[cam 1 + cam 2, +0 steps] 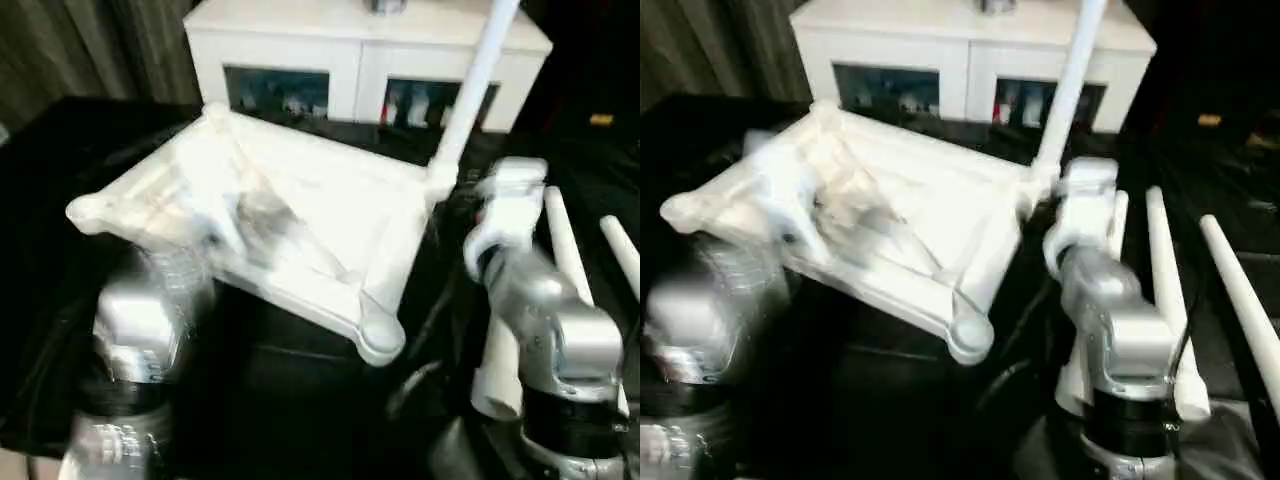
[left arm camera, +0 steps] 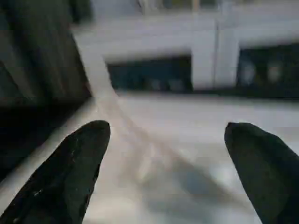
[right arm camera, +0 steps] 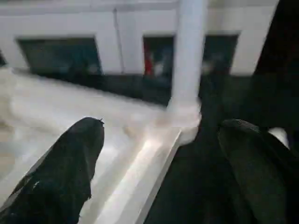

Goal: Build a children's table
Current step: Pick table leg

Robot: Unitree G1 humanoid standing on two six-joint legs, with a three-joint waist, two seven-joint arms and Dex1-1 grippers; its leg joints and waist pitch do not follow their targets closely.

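1. The tabletop (image 1: 300, 215) lies upside down on the black work table (image 1: 300, 390), ribbed underside up, tilted a little, with a round socket (image 1: 380, 340) at its near corner.
2. One leg (image 1: 470, 85) stands upright in the far right corner socket, rising in front of the white cabinet (image 1: 360, 50).
3. The left gripper (image 2: 163, 172) has its fingers (image 2: 70, 172) spread wide with nothing between them; the ribbed underside lies just beyond and between the tips, and the cabinet is farther off.
4. The right gripper (image 3: 163, 172) is spread wide too, holding nothing; the top's right edge rail (image 3: 149, 172) runs between its jaws, and the standing leg with its socket is straight ahead of them.
5. Loose legs (image 1: 1168, 290) lie on the black cover beside the right arm (image 1: 1110, 320), on its outer side, well clear of the jaws.
6. The left arm (image 1: 140, 330) is at the top's near left edge.
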